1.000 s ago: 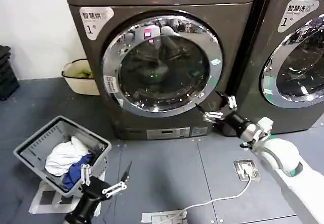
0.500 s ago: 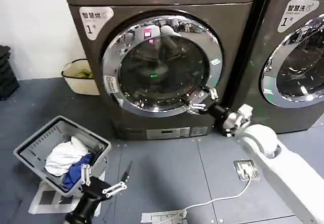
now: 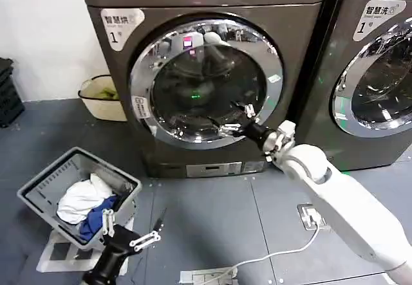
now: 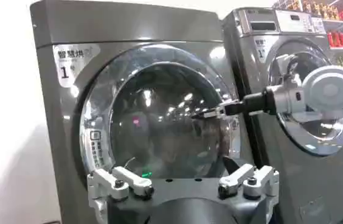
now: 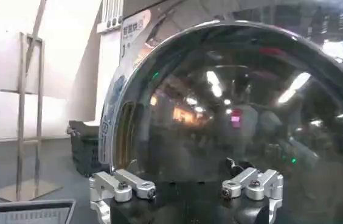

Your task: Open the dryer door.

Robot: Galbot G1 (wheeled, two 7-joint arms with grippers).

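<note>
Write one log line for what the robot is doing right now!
step: reaching | right gripper: open, at lower right of round chrome-ringed dark-glass dryer door | door: closed | left gripper: open, low beside grey laundry basket

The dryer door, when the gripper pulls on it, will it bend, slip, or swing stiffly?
The dryer door looks rigid, with a thick chrome ring and a glass centre, so it should swing as one piece and not flex. The polished ring is probably slippery for the open right gripper, which is at its lower right part. Being large and glazed, it may feel fairly heavy.
</note>
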